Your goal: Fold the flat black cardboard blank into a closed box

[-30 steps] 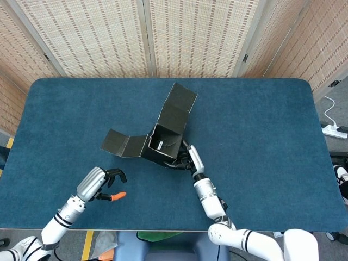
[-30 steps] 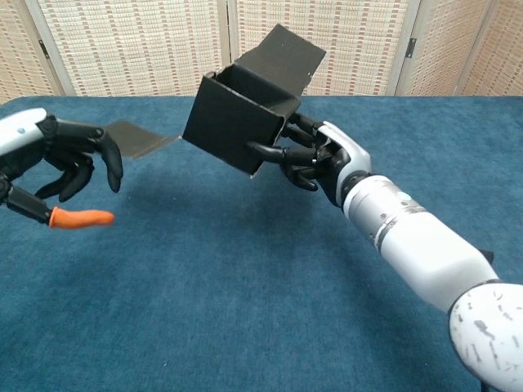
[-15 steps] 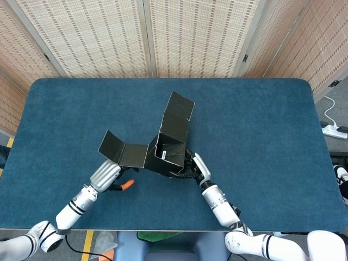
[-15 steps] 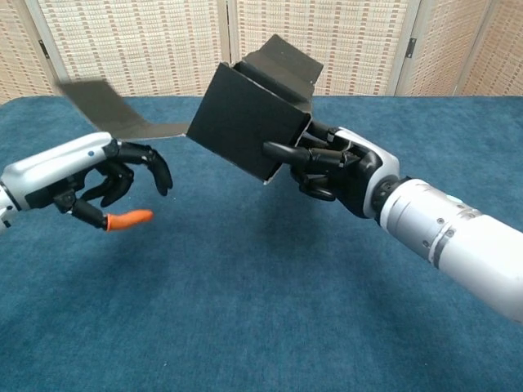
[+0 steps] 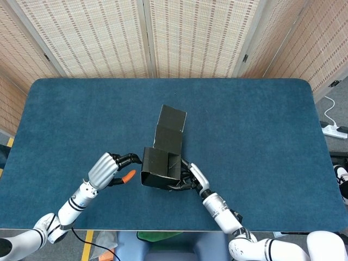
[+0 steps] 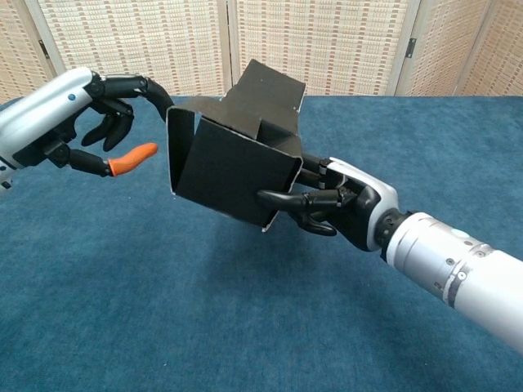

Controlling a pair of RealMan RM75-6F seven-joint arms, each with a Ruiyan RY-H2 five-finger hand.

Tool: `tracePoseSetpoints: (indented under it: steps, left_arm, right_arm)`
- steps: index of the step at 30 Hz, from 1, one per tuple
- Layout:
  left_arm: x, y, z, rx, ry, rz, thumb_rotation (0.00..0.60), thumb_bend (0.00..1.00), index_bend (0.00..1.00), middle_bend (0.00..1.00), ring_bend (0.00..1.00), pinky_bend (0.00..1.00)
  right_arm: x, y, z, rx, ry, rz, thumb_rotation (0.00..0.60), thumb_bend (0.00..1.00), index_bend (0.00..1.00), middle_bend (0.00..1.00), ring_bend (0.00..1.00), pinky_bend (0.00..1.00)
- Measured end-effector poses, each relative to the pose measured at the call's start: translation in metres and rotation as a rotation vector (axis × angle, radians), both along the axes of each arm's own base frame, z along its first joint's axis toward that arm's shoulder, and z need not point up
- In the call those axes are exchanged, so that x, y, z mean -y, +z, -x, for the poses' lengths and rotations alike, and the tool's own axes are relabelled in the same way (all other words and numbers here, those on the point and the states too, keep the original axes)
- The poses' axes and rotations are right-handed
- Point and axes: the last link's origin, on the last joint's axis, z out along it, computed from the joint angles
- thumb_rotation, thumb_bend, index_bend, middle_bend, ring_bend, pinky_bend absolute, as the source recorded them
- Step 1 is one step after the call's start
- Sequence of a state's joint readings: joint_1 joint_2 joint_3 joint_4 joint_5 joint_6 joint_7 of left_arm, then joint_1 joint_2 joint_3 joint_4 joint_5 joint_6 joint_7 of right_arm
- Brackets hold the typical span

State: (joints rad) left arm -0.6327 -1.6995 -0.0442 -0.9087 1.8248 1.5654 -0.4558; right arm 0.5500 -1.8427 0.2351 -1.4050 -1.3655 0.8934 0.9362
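The black cardboard box [image 5: 161,167] [image 6: 233,167] is partly folded and lifted above the blue table. My right hand [image 5: 191,179] [image 6: 339,206] grips its lower right side from beneath. My left hand [image 5: 109,169] [image 6: 98,110], with an orange thumb tip, has one finger pressing the left flap [image 6: 178,151] against the box's side; its other fingers are curled. A long lid flap [image 5: 171,126] [image 6: 265,94] still stands out beyond the box, away from me.
The blue felt table [image 5: 261,136] [image 6: 163,327] stretches all round the box. Woven folding screens [image 5: 163,38] stand behind the far edge. A white power strip and cable [image 5: 333,128] lie on the floor at the right.
The left flap, which stuck out flat to the left, has been folded in against the box by my left hand. The box has tipped and come closer to me.
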Motion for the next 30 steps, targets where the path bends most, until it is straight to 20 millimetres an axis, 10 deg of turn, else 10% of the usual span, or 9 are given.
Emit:
tracePoseSetpoints:
  steps: [17,30]
  left_arm:
    - [-0.003,0.003,-0.015,-0.165,-0.224,-0.094,0.600,0.43,0.34,0.35,0.77,0.89]
    - [-0.004,-0.016,-0.009,-0.349,-0.354,-0.090,0.600,0.41,0.44,0.43,0.77,0.89]
  right_arm:
    - [-0.001,-0.013,-0.002,-0.144,0.134,0.020,0.600,0.28,0.49,0.63,0.77,1.00]
    - [0.006,-0.023,0.000,-0.238,0.192,0.062,0.600,0.28,0.49,0.63,0.77,1.00]
